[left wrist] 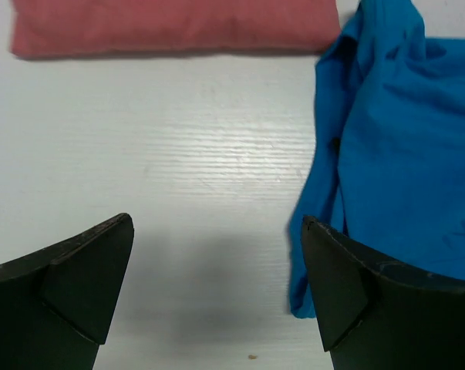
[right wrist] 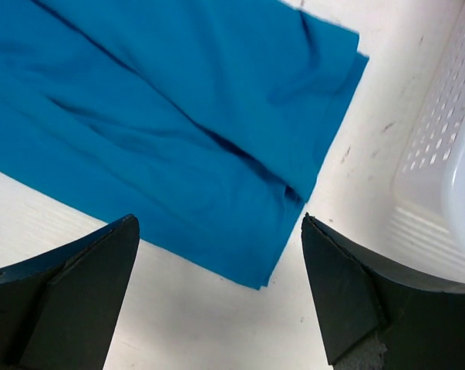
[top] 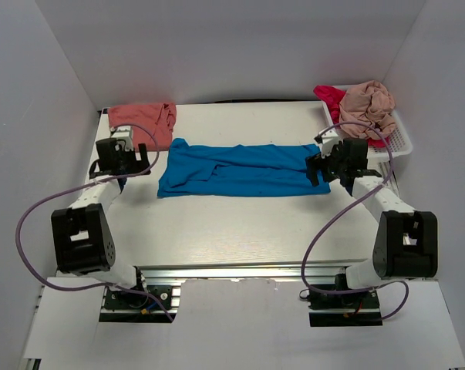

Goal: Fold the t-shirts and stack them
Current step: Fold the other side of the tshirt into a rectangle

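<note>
A bright blue cotton t-shirt (top: 236, 169), folded into a long band, lies flat across the middle of the white table (top: 240, 223). A folded salmon-coral t-shirt (top: 143, 121) lies at the far side of the blue shirt's left end, corner close to corner; whether they touch cannot be told. Past the blue shirt's right end stands a white slotted plastic basket (top: 400, 145). It holds a crumpled dusty beige-pink t-shirt (top: 368, 106) and a magenta-red t-shirt (top: 330, 95) showing from under it. That makes four t-shirts, two on the table and two in the one basket. The left gripper (left wrist: 217, 254) sits over bare table just beside the blue shirt's left edge, fingers spread wide. The right gripper (right wrist: 220, 254) sits over the blue shirt's near right corner, between shirt and basket, also spread wide.
</note>
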Motion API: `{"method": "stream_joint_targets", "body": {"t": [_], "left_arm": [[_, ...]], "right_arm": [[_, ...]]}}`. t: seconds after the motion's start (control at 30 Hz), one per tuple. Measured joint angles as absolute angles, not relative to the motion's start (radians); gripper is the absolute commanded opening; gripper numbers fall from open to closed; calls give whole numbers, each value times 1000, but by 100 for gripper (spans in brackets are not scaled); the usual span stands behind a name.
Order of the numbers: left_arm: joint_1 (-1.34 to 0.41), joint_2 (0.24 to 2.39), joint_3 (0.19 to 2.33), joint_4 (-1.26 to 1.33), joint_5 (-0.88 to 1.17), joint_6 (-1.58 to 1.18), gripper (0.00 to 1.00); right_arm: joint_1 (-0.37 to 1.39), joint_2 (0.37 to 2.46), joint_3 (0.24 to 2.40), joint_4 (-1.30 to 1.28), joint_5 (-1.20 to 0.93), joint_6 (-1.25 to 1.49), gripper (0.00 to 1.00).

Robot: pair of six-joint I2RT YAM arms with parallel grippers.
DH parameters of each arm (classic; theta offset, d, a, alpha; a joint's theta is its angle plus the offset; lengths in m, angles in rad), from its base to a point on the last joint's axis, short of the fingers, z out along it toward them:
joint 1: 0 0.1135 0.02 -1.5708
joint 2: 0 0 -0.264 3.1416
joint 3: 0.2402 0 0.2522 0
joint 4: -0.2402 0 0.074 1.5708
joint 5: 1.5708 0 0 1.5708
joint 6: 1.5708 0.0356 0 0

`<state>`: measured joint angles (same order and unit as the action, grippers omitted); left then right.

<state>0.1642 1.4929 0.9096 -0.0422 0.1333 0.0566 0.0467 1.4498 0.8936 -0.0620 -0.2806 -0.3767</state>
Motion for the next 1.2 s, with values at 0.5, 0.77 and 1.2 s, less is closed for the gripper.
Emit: {"method": "stream_joint_targets", "body": {"t": [0.5, 0.77, 1.2], "left_arm": [[154, 1731, 938, -25, 326, -40, 98], [110, 1727, 941, -22, 368, -62, 92], [-103, 1822, 1010, -37, 350, -45, 61]], "right_arm": [[25, 1685, 872, 17, -138, -504, 90], [-49, 1691, 873, 34, -130, -509, 89], [-77, 1545, 867, -54, -120, -544, 89]]}}
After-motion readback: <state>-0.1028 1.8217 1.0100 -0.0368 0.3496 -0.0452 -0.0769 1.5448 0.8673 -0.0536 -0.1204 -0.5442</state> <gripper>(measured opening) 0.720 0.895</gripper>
